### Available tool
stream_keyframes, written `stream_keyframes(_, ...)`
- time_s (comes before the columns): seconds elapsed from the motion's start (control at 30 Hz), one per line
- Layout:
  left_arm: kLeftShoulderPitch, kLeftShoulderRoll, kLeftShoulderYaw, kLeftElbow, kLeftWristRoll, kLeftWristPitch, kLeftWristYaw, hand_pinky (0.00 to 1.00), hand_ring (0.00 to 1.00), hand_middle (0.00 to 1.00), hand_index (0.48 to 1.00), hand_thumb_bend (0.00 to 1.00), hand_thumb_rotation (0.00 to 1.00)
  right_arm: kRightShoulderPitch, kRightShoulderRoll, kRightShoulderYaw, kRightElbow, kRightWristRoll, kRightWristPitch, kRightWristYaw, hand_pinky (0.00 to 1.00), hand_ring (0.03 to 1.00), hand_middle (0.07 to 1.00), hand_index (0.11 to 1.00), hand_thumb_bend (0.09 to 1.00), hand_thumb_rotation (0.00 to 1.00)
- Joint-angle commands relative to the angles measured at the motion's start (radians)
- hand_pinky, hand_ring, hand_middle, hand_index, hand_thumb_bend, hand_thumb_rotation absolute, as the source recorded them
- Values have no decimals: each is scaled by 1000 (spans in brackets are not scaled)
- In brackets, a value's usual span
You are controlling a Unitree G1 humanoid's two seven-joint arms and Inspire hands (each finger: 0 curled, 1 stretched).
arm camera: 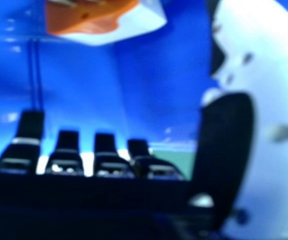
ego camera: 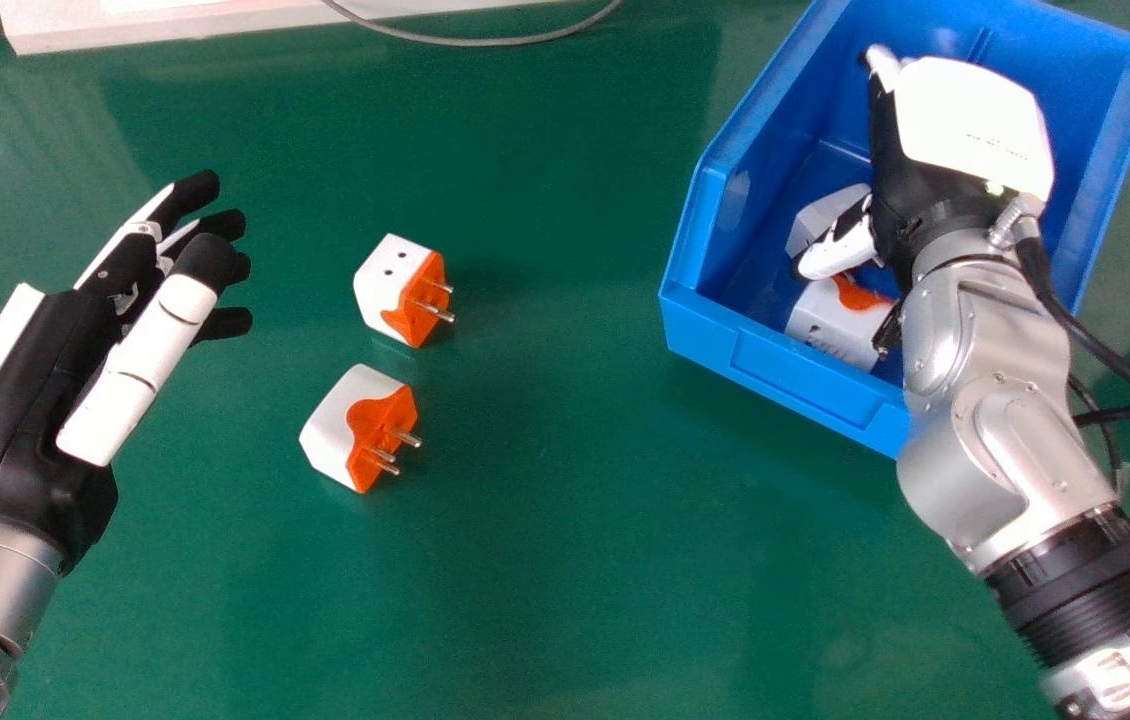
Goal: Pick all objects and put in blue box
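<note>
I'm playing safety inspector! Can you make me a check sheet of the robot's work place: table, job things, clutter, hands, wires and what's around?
Surface: smooth green table.
Job's things: two white-and-orange plug adapters with metal prongs on the table; another and a pale block, partly hidden, in the open blue plastic box.
Clutter: white straight-edged object, far edge.
Grippers: black-and-white left hand above the table, open; matching right hand at the box, fingers open.
Cables: thin grey one far off; black one looping from the right wrist.
Surroundings: nothing seen beyond these.
</note>
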Motion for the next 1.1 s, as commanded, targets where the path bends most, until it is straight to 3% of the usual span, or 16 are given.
stream_keyframes(0.0, -8, 8, 2, -2, 5, -23, 4, 798, 876, 905, 925, 750, 821, -29, -18, -5, -75, -31, 14, 1, 958, 997, 998, 997, 677, 124)
stream_keyframes(0.33, -2, 6, 6, -2, -2, -29, 2, 799, 876, 905, 924, 745, 822, 113, -24, -14, -400, -84, 107, 69, 969, 1000, 1000, 1000, 666, 42)
stream_keyframes(0.37, -1, 6, 7, -2, -3, -30, 1, 800, 876, 905, 925, 745, 821, 124, -26, -12, -430, -95, 117, 83, 976, 1000, 1000, 1000, 635, 21)
stream_keyframes(0.6, 5, 8, 13, -8, -10, -26, 1, 796, 874, 903, 923, 741, 819, 281, 12, -25, -721, -165, 121, 96, 969, 1000, 1000, 1000, 630, 23)
stream_keyframes(0.8, 13, 8, 10, -39, -5, -9, 11, 787, 870, 899, 919, 735, 817, 515, 74, 32, -972, -246, 18, 36, 947, 1000, 1000, 1000, 639, 64)
stream_keyframes(1.07, 13, 10, 8, -50, 9, 0, 21, 785, 870, 899, 919, 737, 818, 726, 129, 57, -1106, -270, -147, 8, 955, 1000, 1000, 1000, 645, 98)
